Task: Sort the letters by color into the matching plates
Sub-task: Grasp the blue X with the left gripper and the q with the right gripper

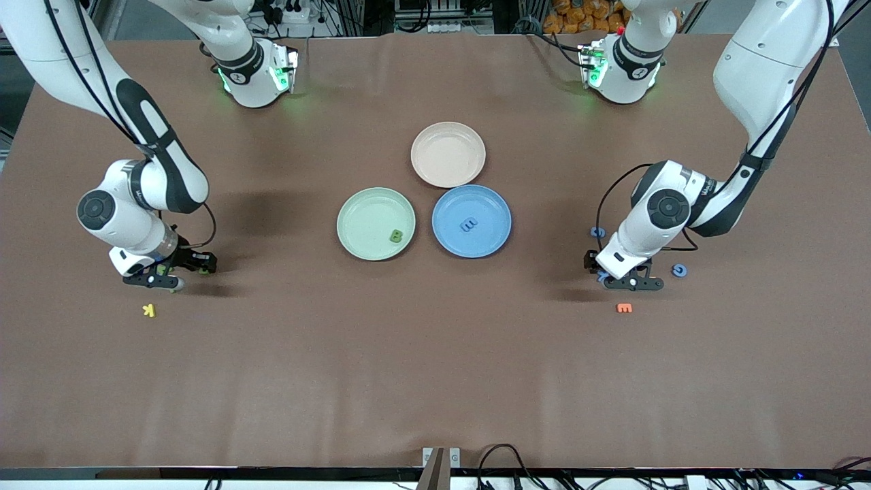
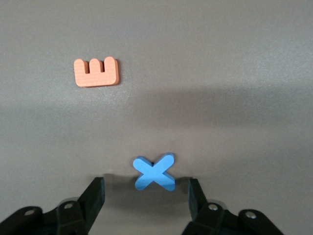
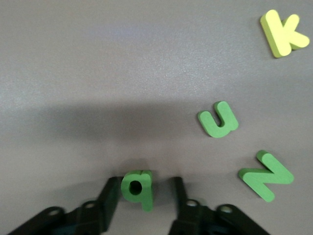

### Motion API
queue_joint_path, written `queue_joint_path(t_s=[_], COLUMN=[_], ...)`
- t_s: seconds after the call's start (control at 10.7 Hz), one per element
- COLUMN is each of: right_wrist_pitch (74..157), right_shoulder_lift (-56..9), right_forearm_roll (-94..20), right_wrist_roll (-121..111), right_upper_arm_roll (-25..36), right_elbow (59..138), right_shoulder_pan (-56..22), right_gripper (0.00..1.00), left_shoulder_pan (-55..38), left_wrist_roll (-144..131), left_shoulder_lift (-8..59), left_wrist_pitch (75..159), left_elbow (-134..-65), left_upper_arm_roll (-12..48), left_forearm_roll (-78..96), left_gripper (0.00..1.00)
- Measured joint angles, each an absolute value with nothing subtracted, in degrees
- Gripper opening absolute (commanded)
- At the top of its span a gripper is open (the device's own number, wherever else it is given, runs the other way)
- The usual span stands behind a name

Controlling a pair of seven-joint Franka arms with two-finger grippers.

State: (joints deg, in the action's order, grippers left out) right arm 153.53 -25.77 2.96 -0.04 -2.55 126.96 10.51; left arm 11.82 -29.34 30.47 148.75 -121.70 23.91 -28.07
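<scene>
A blue X letter (image 2: 154, 172) lies on the table between the fingers of my left gripper (image 2: 145, 193), which is open with a gap on each side. In the front view that gripper (image 1: 616, 272) is low at the left arm's end. My right gripper (image 3: 145, 196) straddles a green q letter (image 3: 138, 188); one finger touches it, the other stands clear, so it is open. It (image 1: 178, 271) is low at the right arm's end. The pale green plate (image 1: 354, 204) holds a green B (image 1: 396, 236). The blue plate (image 1: 491, 204) holds a blue letter (image 1: 468, 224).
A green u (image 3: 218, 120) and a green N (image 3: 265, 176) lie beside the q, with a yellow K (image 1: 149, 310) nearer the front camera. Two blue letters (image 1: 597, 232) (image 1: 678, 270) and an orange E (image 1: 624, 308) lie around the left gripper. A beige plate (image 1: 448, 154) stands by the two plates.
</scene>
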Motion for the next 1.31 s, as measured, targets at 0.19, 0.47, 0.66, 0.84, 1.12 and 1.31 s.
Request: queue_joint_path(t_s=[0.19,0.47,0.66,0.84,1.12,1.31], right_wrist_pitch=[153.5,153.5,153.5,152.7,150.2,147.2], right_shoulder_lift=[-25.5,-25.4,-25.3,-24.7,-22.8,-21.3], right_forearm_roll=[3.0,3.0,3.0,3.0,3.0,3.0], right_wrist_roll=[0.0,0.1,0.1,2.8,12.7,19.1], right_upper_arm_roll=[-2.6,-2.6,-2.6,-3.9,-7.3,-7.5], right_elbow=[127.2,127.2,127.2,127.2,127.2,127.2], right_shoulder_pan=[10.6,10.8,10.9,10.9,7.2,2.0], right_gripper=[0.28,0.20,0.16,0.16,0.16,0.16], left_shoulder_pan=[11.8,11.8,11.8,11.8,11.8,11.8], left_wrist_roll=[-29.3,-29.3,-29.3,-29.3,-29.3,-29.3], left_shoulder_lift=[30.5,30.5,30.5,30.5,30.9,31.4], left_wrist_pitch=[148.8,148.9,148.9,148.9,148.9,148.9], left_elbow=[-121.5,-121.0,-120.9,-120.8,-120.5,-120.1], left_upper_arm_roll=[23.9,23.9,23.9,23.9,23.9,23.9], left_forearm_roll=[-28.1,-28.1,-28.1,-28.1,-28.1,-28.1], left_gripper=[0.66,0.60,0.60,0.60,0.52,0.32])
